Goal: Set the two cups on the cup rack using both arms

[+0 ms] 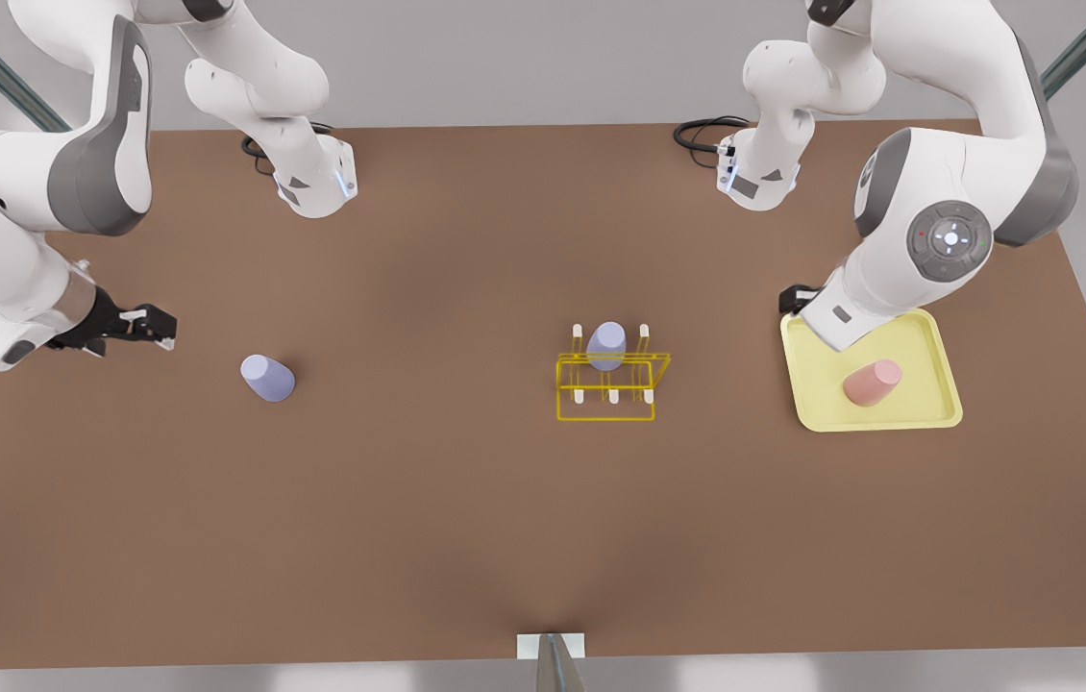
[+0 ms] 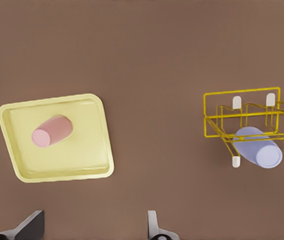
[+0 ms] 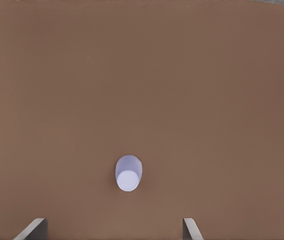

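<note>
A lavender cup (image 1: pixel 267 378) rests on the bare table at the front view's left; in the right wrist view this cup (image 3: pixel 128 173) lies ahead of my open right gripper (image 3: pixel 113 222). The right gripper (image 1: pixel 159 327) hovers left of it, apart from it. A second lavender cup (image 1: pixel 606 345) (image 2: pixel 258 147) sits on the yellow wire cup rack (image 1: pixel 605 419) (image 2: pixel 242 91) at mid-table. The salmon-pink cup (image 1: pixel 873 383) (image 2: pixel 51 131) stands upside down in a tray. My left gripper (image 2: pixel 94 220) is open and empty; it (image 1: pixel 796 300) is at the tray's far corner, mostly hidden by its arm.
The pale-yellow rimmed tray (image 1: pixel 937 336) (image 2: pixel 97 150) lies at the front view's right, right of the rack. Both arm bases (image 1: pixel 317 183) (image 1: pixel 759 178) and black cables stand at the table's far edge. Bare brown tabletop (image 1: pixel 466 538) stretches across the near half.
</note>
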Tool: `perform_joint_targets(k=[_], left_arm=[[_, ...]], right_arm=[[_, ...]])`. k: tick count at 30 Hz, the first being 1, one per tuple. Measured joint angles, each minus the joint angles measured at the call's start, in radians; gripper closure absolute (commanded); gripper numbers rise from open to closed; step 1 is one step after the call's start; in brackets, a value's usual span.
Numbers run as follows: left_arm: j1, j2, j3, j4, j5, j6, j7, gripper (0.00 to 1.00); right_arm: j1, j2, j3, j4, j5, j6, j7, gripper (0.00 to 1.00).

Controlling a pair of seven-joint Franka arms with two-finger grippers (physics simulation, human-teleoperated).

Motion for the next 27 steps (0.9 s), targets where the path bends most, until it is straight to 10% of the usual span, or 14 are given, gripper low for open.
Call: perform_joint_targets(k=[27], left_arm=[[0.239, 0.119, 0.277, -0.742, -0.108, 0.907, 0.334, 0.0]], right_arm=[[-0.006, 0.068, 0.002, -0.762, 0.03, 0.833, -0.024, 0.0]])
